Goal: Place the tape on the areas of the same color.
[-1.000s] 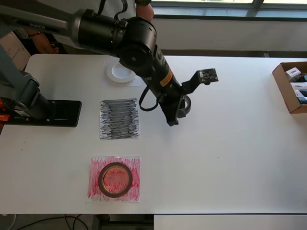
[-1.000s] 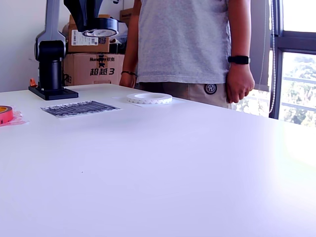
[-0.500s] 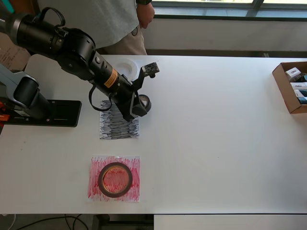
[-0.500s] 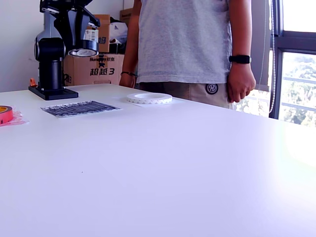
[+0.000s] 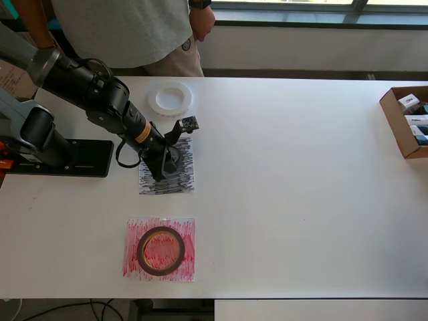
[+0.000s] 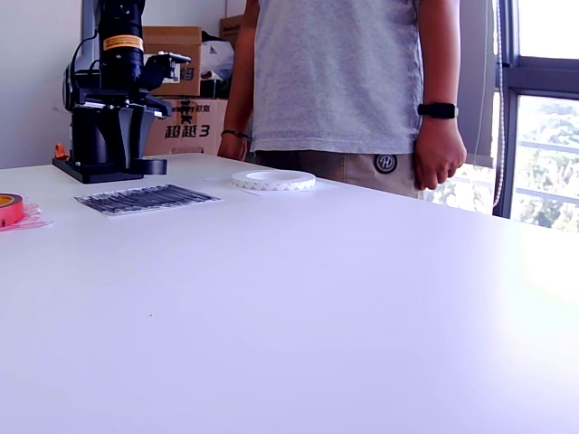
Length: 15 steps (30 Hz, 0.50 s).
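Observation:
My gripper (image 5: 164, 167) hangs low over the black scribbled area (image 5: 179, 175), shut on the small black tape roll (image 5: 172, 156). In the exterior view the gripper (image 6: 136, 161) holds that roll (image 6: 152, 166) just above the black area (image 6: 145, 198); I cannot tell whether they touch. The red-sided roll (image 5: 160, 250) lies on the red scribbled area (image 5: 131, 262), and shows at the exterior view's left edge (image 6: 8, 209). The white ring (image 5: 170, 99) (image 6: 273, 180) lies flat on a white sheet near the table's far edge.
The arm's black base plate (image 5: 83, 158) sits at the overhead view's left. A person (image 5: 134, 30) (image 6: 344, 81) stands at the far edge behind the white ring. An open cardboard box (image 5: 394, 124) rests at the right edge. Stacked cartons (image 6: 176, 127) stand behind the arm.
The arm has swung from the table's middle to the overhead view's left, carrying the black roll, and lowered it over the black area.

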### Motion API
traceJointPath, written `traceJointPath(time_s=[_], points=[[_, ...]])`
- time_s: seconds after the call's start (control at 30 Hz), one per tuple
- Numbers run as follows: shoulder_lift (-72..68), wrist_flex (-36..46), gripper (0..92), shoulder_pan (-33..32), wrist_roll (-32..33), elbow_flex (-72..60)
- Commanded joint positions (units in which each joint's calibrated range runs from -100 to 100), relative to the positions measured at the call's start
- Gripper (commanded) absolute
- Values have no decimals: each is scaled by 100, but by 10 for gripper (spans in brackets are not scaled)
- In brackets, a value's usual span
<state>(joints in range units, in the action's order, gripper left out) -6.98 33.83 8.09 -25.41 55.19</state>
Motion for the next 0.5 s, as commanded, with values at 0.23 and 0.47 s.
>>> traceJointPath(time_s=[0.23, 0.47], points=[[-228, -2, 0, -5, -37, -71], [-378, -2, 0, -13, -37, -26]])
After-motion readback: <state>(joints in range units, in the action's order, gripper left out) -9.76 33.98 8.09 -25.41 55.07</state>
